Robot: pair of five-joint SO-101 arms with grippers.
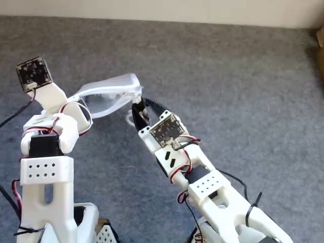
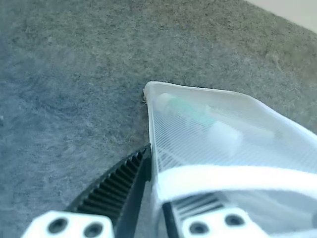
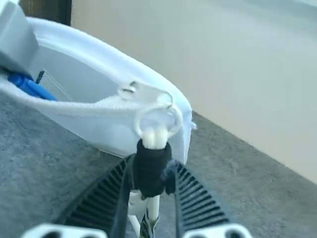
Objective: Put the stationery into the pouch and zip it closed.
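Pouch (image 1: 109, 93) is held between both arms, long axis running gripper to gripper. Left gripper (image 2: 156, 178) is clamped on the mesh at one end. At the opposite end, right gripper (image 3: 151, 171) is pinched on the zipper pull (image 3: 148, 153). Opening is seen gaping beside the pull, with stationery (image 2: 190, 106) inside. Pull probably to be drawn toward the left-held end.

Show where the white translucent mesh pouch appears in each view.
High view: white translucent mesh pouch, upper centre-left, between the arms.
Left wrist view: pouch clamped in left gripper.
Right wrist view: pouch beyond right gripper pinching its black zipper pull.
Shared landmark: the grey carpet.
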